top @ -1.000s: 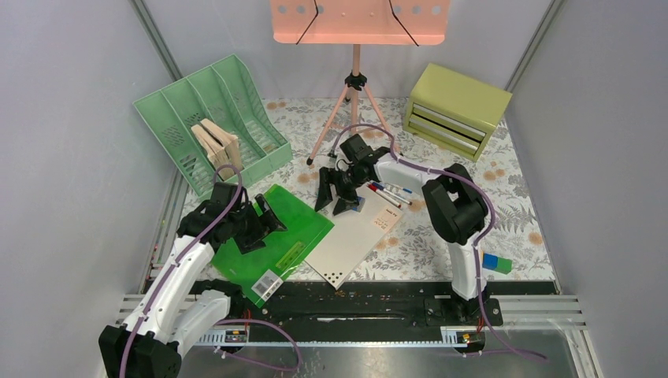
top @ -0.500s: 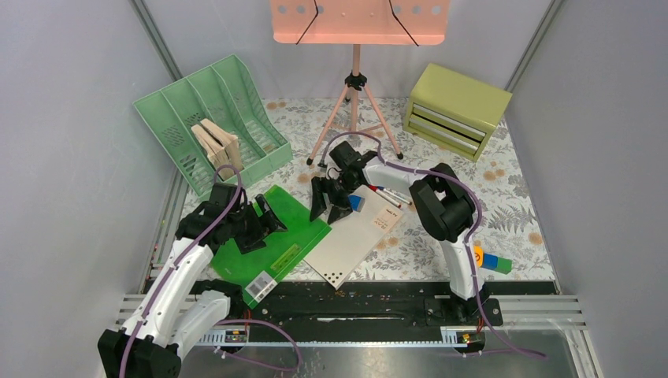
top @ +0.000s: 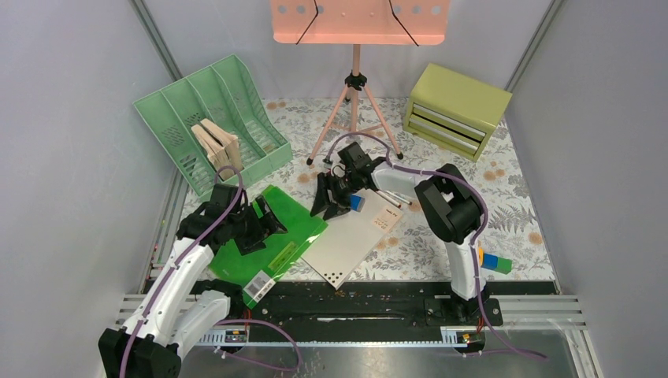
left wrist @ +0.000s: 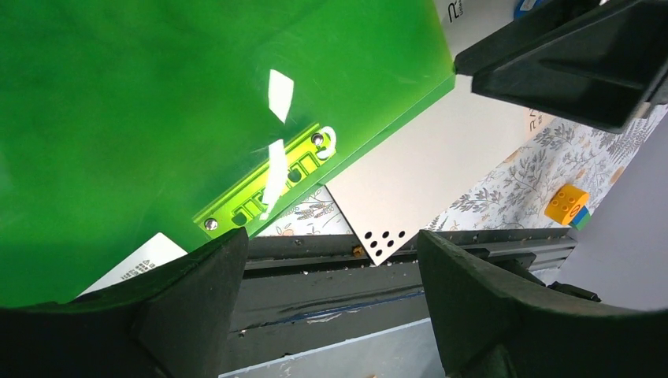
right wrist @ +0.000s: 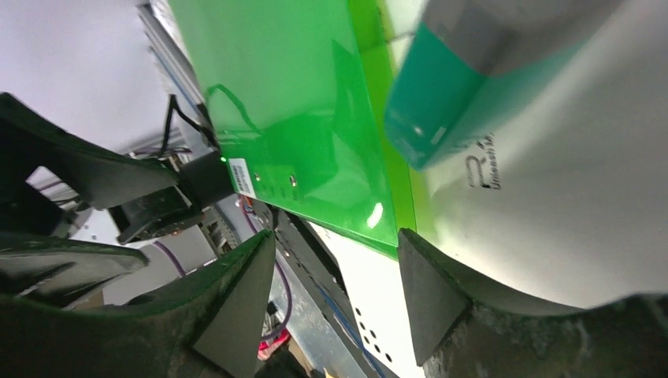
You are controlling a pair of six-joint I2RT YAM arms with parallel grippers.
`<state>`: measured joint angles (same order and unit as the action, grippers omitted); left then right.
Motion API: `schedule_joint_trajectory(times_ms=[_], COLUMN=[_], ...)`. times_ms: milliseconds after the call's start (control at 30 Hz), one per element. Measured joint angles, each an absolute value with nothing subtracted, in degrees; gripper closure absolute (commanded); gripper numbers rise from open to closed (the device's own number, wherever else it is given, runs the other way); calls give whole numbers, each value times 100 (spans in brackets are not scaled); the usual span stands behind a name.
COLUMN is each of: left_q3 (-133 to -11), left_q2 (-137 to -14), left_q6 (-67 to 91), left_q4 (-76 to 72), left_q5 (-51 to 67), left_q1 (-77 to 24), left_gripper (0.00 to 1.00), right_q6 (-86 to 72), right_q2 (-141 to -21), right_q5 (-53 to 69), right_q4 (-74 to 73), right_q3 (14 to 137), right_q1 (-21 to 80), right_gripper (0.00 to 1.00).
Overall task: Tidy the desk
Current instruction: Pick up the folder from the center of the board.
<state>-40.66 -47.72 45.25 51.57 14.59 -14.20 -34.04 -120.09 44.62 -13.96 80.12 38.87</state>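
Observation:
The desk has a floral print. A green plastic clipboard lies near its front left and overlaps a white perforated board. My left gripper is open and empty over the clipboard; the left wrist view shows the clipboard beyond my left gripper. My right gripper is open and empty at the clipboard's far right corner, beside a small blue block on the board. The right wrist view shows the clipboard and board past my right gripper.
A green file rack holding wooden pieces stands back left. A pink music stand is at the back middle and a yellow-green drawer box back right. Markers and a card lie by the board. A coloured brick sits front right.
My right gripper has moved left along the white board toward the clipboard's corner. The blue block now shows beside it. The clipboard has shifted slightly left. My left gripper has barely moved.

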Motion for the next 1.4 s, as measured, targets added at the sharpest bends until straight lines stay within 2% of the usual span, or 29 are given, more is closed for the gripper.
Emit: schedule_joint_trajectory(times_ms=[233,433,600,767,933,1200,1300,1400], left_q3=[-4069,-4064,-3955,-3913,-3913,-3929,-3938,-3938], left_q2=[-4775,-4772,-4768,-4768,-4786,-4893,-4886,-4880], left_q6=[4504,4504,4504,4493,4453,4353,4333,4331], left_q4=[5157,5157,5151,5159,5159,5159,5162,5168], left_q5=[1459,1459,1457,1457,1452,1455,1446,1444], left_q1=[-1420,-1420,-1420,-1420,-1420,-1420,-1420,-1420], left_gripper=[20,20,20,20,20,20,20,20], right_q6=[-3699,-3640,-3621,-4069,-5478,-9614,-10248,-10272], right_q2=[-11730,-11725,-11721,-11474,-11187,-11354,-11417,-11395], right_q5=[4635,4626,4694,4941,5446,6381,6584,6731], right_q4=[-779,-762,-766,-102,1693,6565,7183,7179], right_q3=[7911,7891,7830,7137,6392,5422,5059,4772], right_q1=[3872,3861,3833,3732,3629,3695,3717,3741], right_gripper=[38,50,51,51,53,58,58,58])
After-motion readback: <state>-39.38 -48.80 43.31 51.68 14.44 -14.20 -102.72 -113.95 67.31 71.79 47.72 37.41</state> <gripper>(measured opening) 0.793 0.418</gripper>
